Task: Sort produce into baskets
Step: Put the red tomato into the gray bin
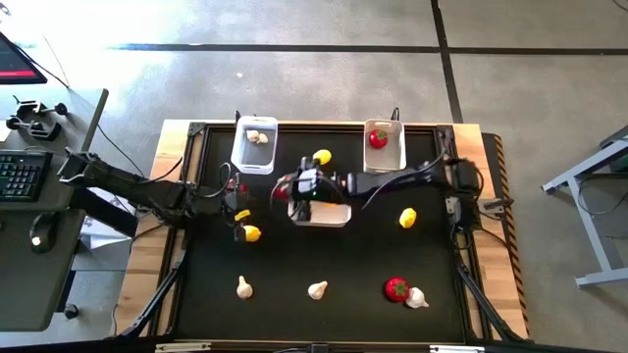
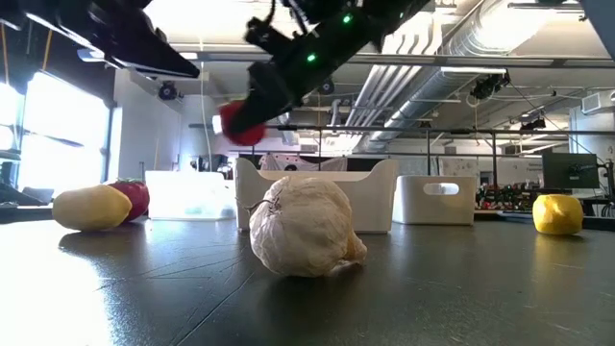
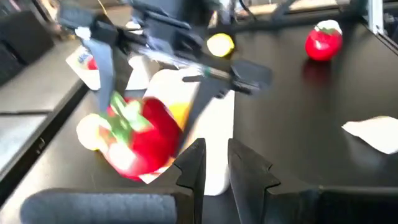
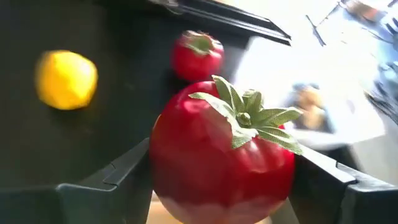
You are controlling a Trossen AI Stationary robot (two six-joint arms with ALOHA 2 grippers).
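Concrete floor all round, and in the middle the black table [image 1: 324,260], scattered with toy produce. Largest first: three white baskets, one far-left [image 1: 256,145] with garlic inside, one far-right [image 1: 384,145] holding a red fruit, and the wide centre basket [image 1: 324,213]. Over that centre basket hangs the right gripper [image 4: 221,186], fingers spread around a red tomato [image 4: 221,155], green top up. The left gripper [image 3: 216,171] sits just beside it, fingers narrow, nothing between them, a yellow lemon [image 1: 252,233] right by it. Loose pieces: three lemons [image 1: 408,218] [image 1: 322,157] in all, a tomato [image 1: 395,288] touching a garlic bulb [image 1: 418,299], two more bulbs [image 1: 317,289] [image 1: 244,286] near the front.
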